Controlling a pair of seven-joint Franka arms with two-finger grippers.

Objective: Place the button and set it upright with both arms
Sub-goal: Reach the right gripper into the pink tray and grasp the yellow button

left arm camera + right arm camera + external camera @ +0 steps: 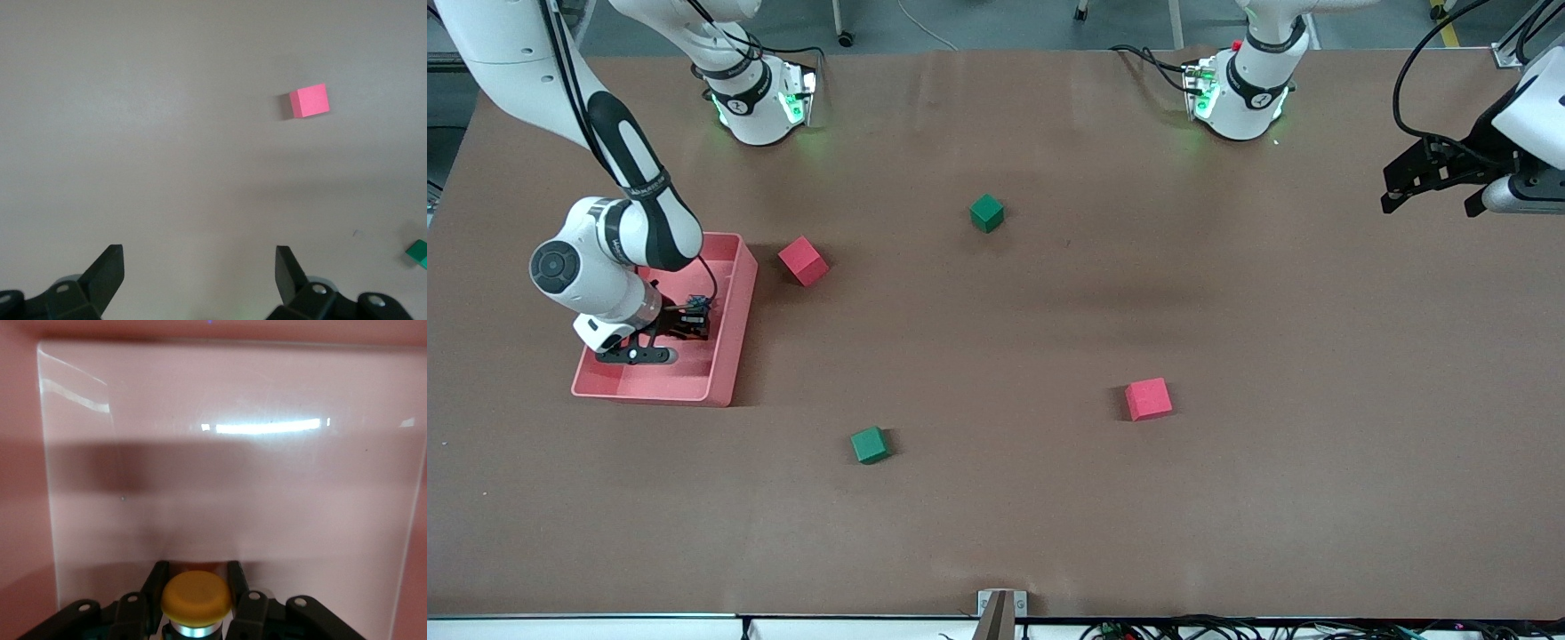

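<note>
My right gripper (pixel 683 322) is down inside the pink tray (pixel 738 302) at the right arm's end of the table. It is shut on the button (pixel 697 308). In the right wrist view the round orange cap of the button (pixel 197 597) sits between the two black fingers (pixel 156 580) of the right gripper (pixel 196 579), with the tray's floor (pixel 233 487) beneath. My left gripper (pixel 1428 197) hangs open and empty, high over the left arm's end of the table. In the left wrist view the left gripper (pixel 199 261) shows only bare table between its fingers.
Two red cubes (pixel 803 260) (pixel 1148 398) and two green cubes (pixel 987 212) (pixel 870 444) lie scattered on the brown table. The first red cube lies just beside the tray. The left wrist view shows a red cube (pixel 309 100) and a green cube's corner (pixel 419 252).
</note>
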